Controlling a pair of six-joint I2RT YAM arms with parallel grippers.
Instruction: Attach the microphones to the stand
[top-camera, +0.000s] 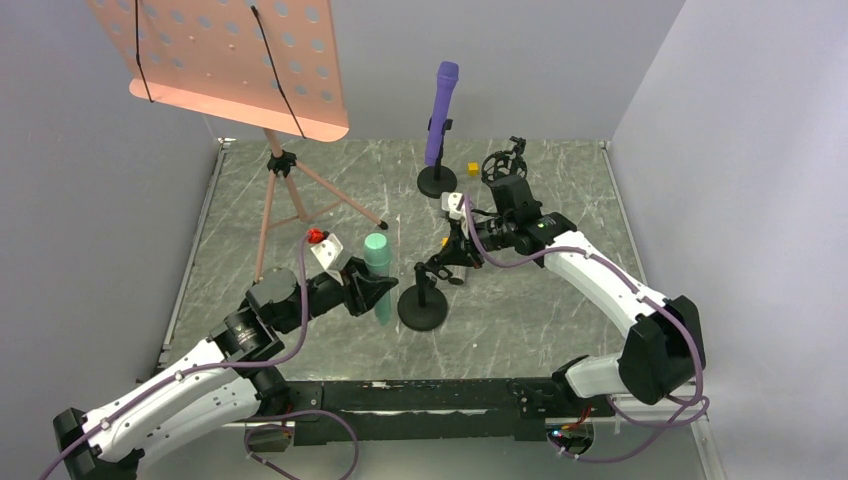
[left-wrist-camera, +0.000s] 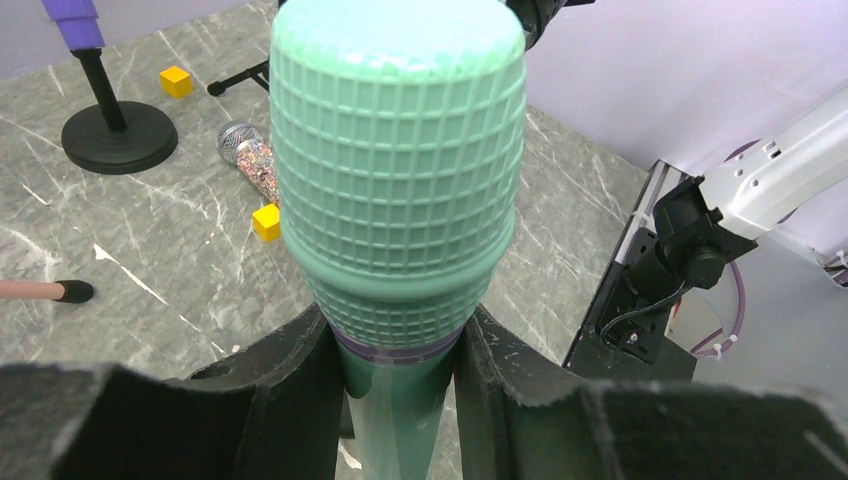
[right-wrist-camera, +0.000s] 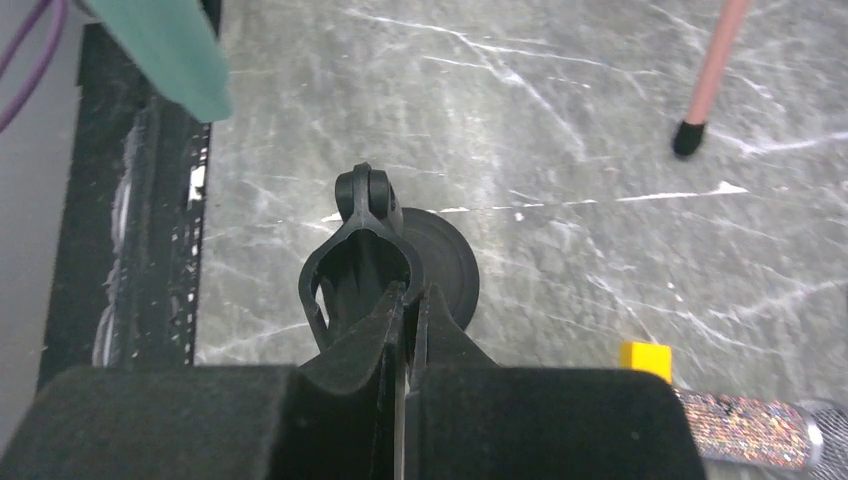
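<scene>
Mint green microphone (left-wrist-camera: 400, 180): upright, mesh head up, clamped just below the head between my left fingers (left-wrist-camera: 290, 400), one on each side of the handle and pressed against it. In the top view it stands just left of the middle stand (top-camera: 422, 300). They are close but not touching. Cannot tell whether its tail reaches the desk (top-camera: 560, 310).

Clip (right-wrist-camera: 355, 262) of the middle stand: no microphone in it, its open mouth pointing toward my right wrist. My right fingers (right-wrist-camera: 365, 350) are closed almost together on the clip's near end, with only a thin slit between them. The stand's round base (right-wrist-camera: 445, 262) sits flat on the desk below.

Purple microphone (top-camera: 441, 105): seated in the far stand (top-camera: 437, 180), head up, leaning slightly.

Copper microphone (left-wrist-camera: 250, 158): lying flat on the desk, silver mesh head toward the far stand. A yellow cube (left-wrist-camera: 266, 222) lies just beside its handle. A second yellow cube (left-wrist-camera: 176, 80) sits farther back.

A third stand with a ring-shaped mount (top-camera: 505, 163) stands behind my right arm. The pink music stand (top-camera: 230, 70) is at far left on tripod legs.
</scene>
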